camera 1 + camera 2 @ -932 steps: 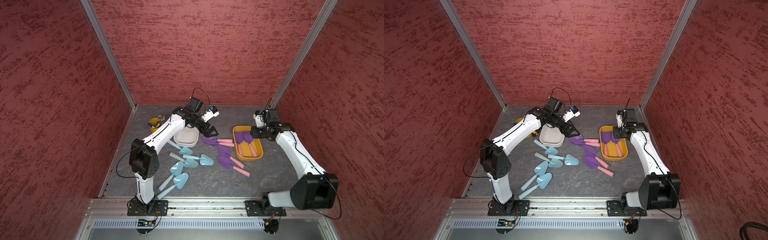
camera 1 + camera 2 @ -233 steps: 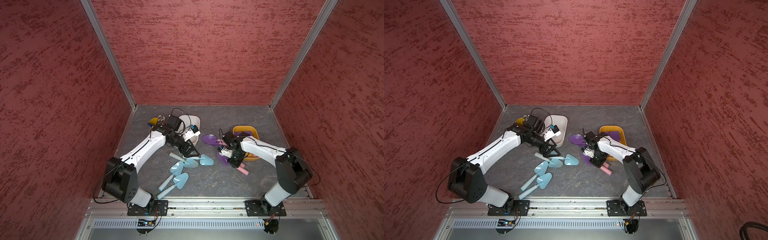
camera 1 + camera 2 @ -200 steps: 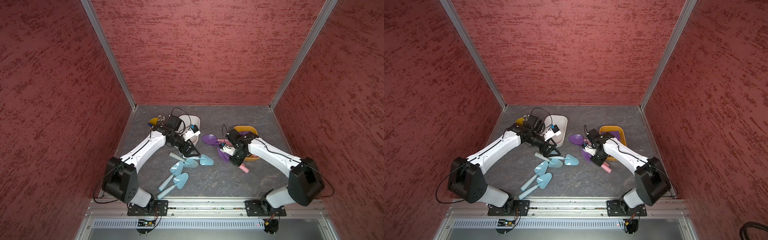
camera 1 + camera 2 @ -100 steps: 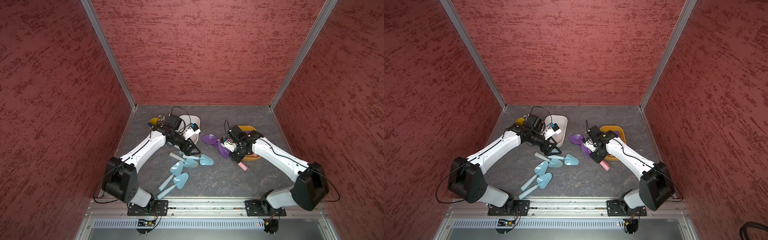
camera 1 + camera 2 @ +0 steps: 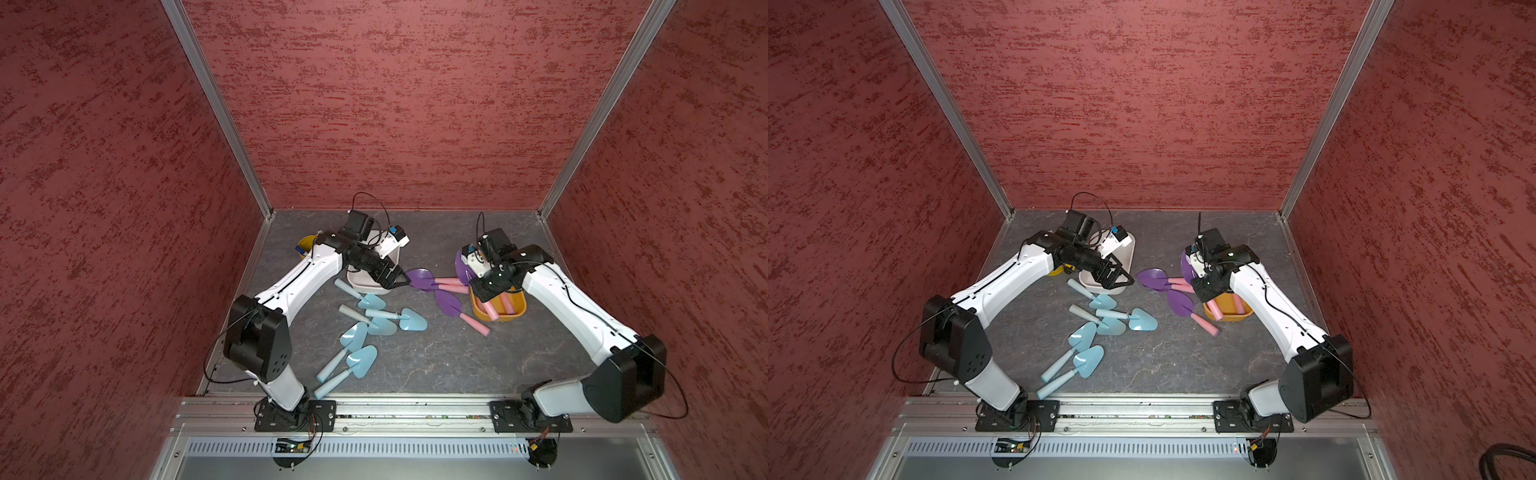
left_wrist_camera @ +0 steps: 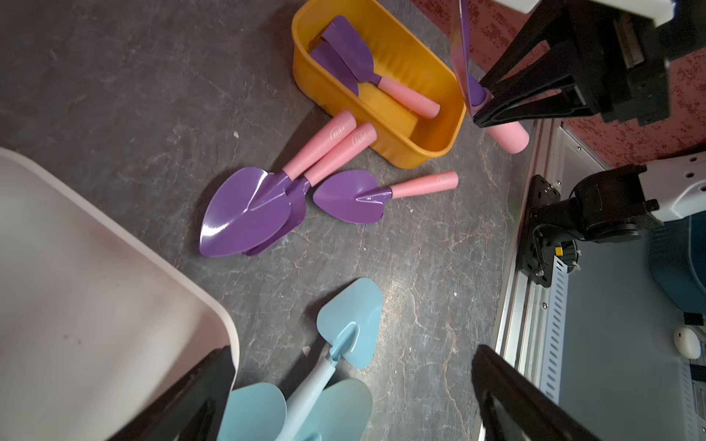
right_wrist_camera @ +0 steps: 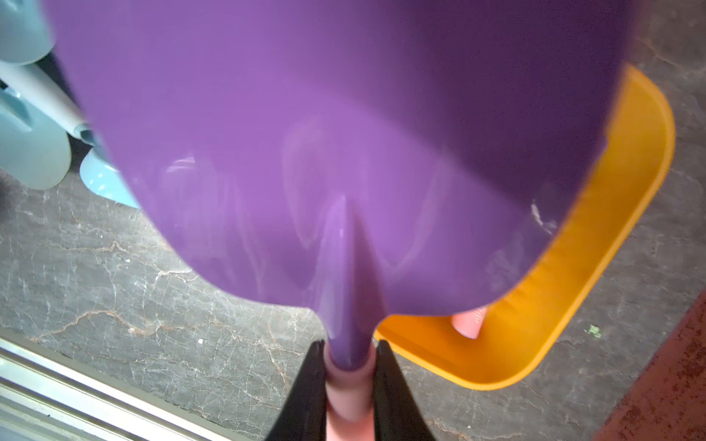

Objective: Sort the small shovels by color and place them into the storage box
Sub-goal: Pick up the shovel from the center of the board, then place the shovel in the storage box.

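Note:
My right gripper [image 5: 483, 287] [image 7: 349, 366] is shut on the neck of a small shovel [image 7: 324, 152] with a purple blade and pink handle. It hangs above the near-left end of the yellow storage box [image 5: 516, 316] [image 7: 611, 229], which holds two purple shovels [image 6: 351, 49]. Three more purple shovels [image 5: 420, 278] [image 6: 244, 214] lie on the floor left of that box. Several light blue shovels [image 5: 409, 321] [image 5: 1088, 361] lie spread in the middle. My left gripper [image 5: 397, 279] [image 6: 351, 351] is open with nothing in it, over the front edge of the white storage box [image 5: 1127, 249] [image 6: 76, 305].
A yellow cup [image 5: 306, 243] with small tools stands at the back left behind the left arm. Red walls close in the floor on three sides. A metal rail [image 5: 415, 409] runs along the front edge.
The right gripper has risen and moved back right with the purple shovel, from the floor pile to above the yellow box. The left gripper has drifted slightly back and right, still open.

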Controlling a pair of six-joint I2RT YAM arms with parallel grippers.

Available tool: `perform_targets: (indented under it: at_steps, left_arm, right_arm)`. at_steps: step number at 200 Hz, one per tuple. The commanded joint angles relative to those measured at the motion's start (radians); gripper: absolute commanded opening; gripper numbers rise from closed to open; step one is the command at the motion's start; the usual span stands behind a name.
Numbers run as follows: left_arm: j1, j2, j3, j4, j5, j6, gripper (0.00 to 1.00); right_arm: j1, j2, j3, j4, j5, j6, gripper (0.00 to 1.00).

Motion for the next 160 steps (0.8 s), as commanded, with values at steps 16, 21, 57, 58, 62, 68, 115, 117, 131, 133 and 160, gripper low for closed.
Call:
perform_targets:
  at_steps: [16, 21, 57, 58, 62, 68, 115, 117, 131, 133, 160]
  left_arm:
    - [-0.062, 0.100, 0.130, 0.035, -0.045, -0.037, 1.00]
    - [-0.071, 0.114, 0.145, 0.038, -0.047, -0.043, 1.00]
    - [-0.113, 0.206, 0.222, 0.066, -0.047, -0.088, 1.00]
    - [-0.114, 0.209, 0.223, 0.066, -0.047, -0.089, 1.00]
    - [-0.115, 0.217, 0.230, 0.067, -0.046, -0.093, 1.00]
    - [-0.120, 0.229, 0.240, 0.068, -0.045, -0.097, 1.00]
    - [-0.123, 0.280, 0.272, 0.065, -0.059, -0.109, 1.00]
    - [-0.123, 0.281, 0.270, 0.065, -0.061, -0.109, 1.00]
    - [-0.122, 0.284, 0.268, 0.063, -0.063, -0.107, 1.00]
    - [-0.122, 0.283, 0.267, 0.063, -0.064, -0.106, 1.00]
    - [-0.118, 0.290, 0.265, 0.062, -0.073, -0.103, 1.00]
  right_arm:
    - [-0.110, 0.048, 0.032, 0.017, 0.000, 0.031, 0.00]
    - [-0.126, 0.060, 0.032, 0.022, -0.004, 0.034, 0.00]
    - [-0.229, 0.152, 0.042, 0.047, -0.011, 0.058, 0.00]
    - [-0.231, 0.155, 0.042, 0.048, -0.012, 0.058, 0.00]
    - [-0.240, 0.167, 0.043, 0.051, -0.017, 0.059, 0.00]
    - [-0.250, 0.184, 0.044, 0.057, -0.023, 0.060, 0.00]
    - [-0.304, 0.304, 0.091, 0.084, 0.001, 0.047, 0.00]
    - [-0.305, 0.310, 0.093, 0.083, 0.000, 0.047, 0.00]
    - [-0.308, 0.339, 0.109, 0.081, -0.029, 0.052, 0.00]
    - [-0.309, 0.345, 0.111, 0.081, -0.033, 0.054, 0.00]
    - [-0.308, 0.372, 0.138, 0.077, -0.105, 0.104, 0.00]
